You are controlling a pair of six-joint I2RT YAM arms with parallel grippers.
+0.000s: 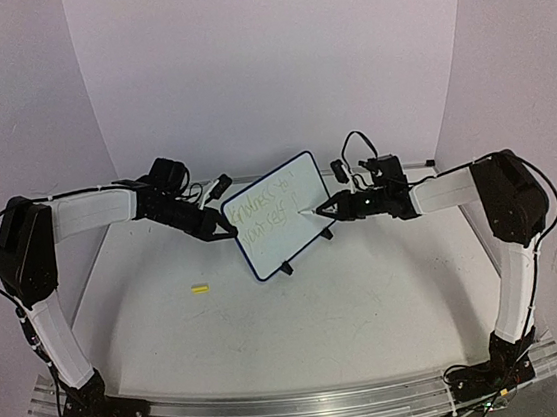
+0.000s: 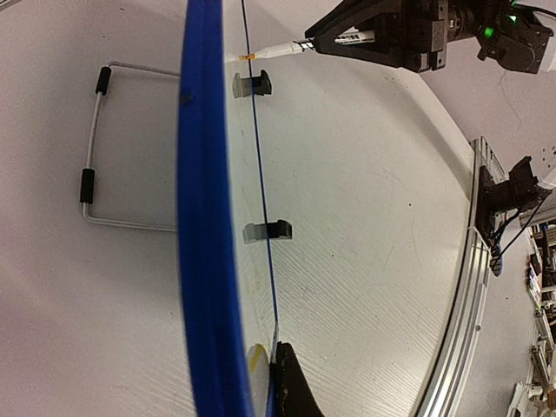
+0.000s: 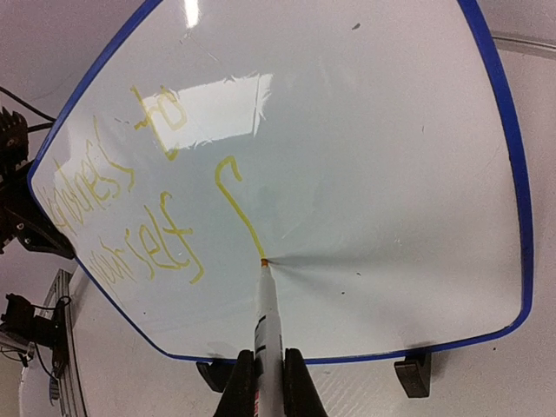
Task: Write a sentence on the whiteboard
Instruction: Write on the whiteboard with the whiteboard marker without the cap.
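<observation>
White table (image 1: 301, 317): surface seen scuffed, fine scratches and dark specks shown in left wrist view. Small yellow piece (image 1: 200, 289) laid flat on table, left of centre, well apart from other items (kind cannot be told, too small). Ribbed aluminium rail (image 1: 311, 403) run along near table edge. Plain white backdrop (image 1: 272, 58) set behind table, flanked by pale side panels (image 1: 4, 99). Blurred clutter glimpsed beyond rail at far right of left wrist view.
</observation>
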